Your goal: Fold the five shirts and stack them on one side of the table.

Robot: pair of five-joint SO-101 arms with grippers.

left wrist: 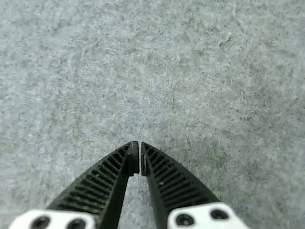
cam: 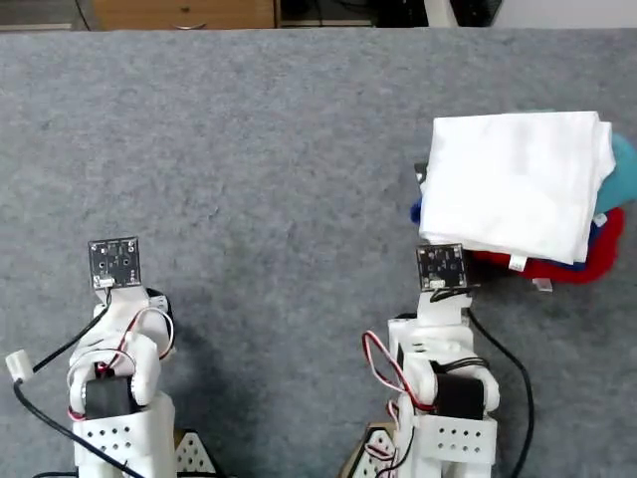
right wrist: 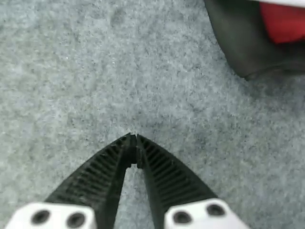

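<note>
A stack of folded shirts lies at the table's right side, with a white shirt on top. Under it peek a red shirt, a blue one and a teal one. A dark shirt and the red shirt edge into the right wrist view. My right gripper is shut and empty over bare felt, just in front of the stack's near left corner. My left gripper is shut with nothing in it, over bare felt at the table's near left.
Grey felt covers the whole table. Both arm bases stand at the near edge. A wooden cabinet lines the far edge.
</note>
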